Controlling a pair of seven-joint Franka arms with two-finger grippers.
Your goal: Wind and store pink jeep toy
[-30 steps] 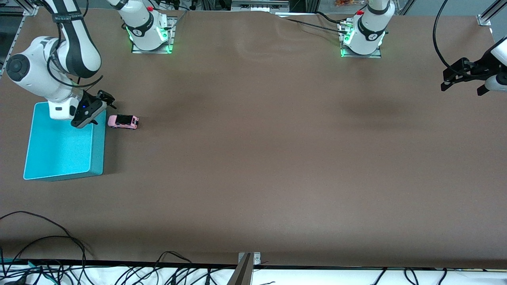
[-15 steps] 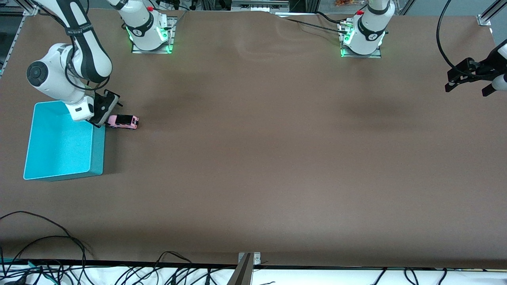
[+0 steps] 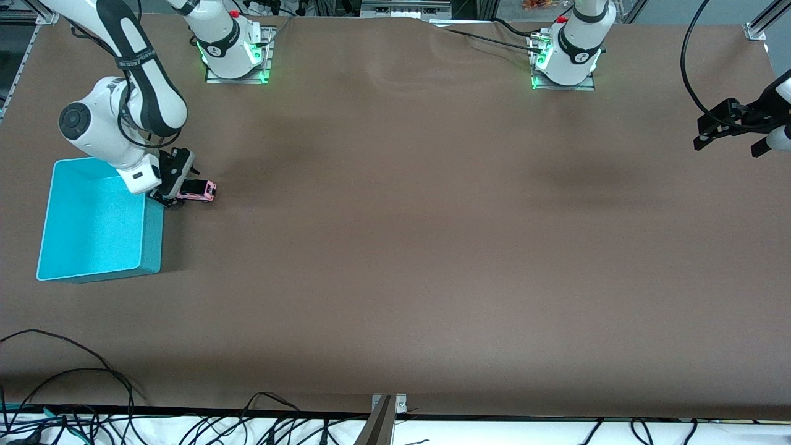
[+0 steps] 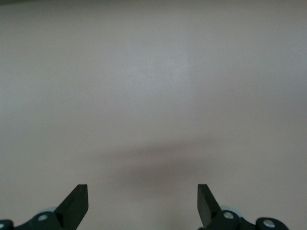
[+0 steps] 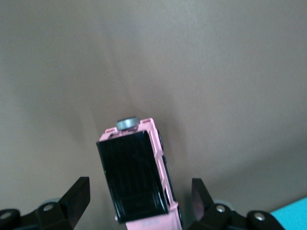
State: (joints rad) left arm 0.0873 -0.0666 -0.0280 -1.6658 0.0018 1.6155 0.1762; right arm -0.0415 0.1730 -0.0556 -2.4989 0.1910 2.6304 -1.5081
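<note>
Since a second ago the right gripper (image 3: 175,186) has come off the turquoise bin (image 3: 93,267) and gone down to the pink jeep toy (image 3: 199,190). Now its two fingers (image 5: 76,196) stand apart, one on each side of the jeep, and the wrist view shows gaps between them and the car, so nothing is gripped yet. The jeep sits on its wheels on the brown table (image 3: 432,247), just beside the bin, at the right arm's end of the table. Its black roof faces up. The bin is nearer to the front camera than the jeep.

The left gripper (image 3: 729,130) waits up in the air over the left arm's end of the table, with its fingers (image 4: 76,203) wide apart and holding nothing.
</note>
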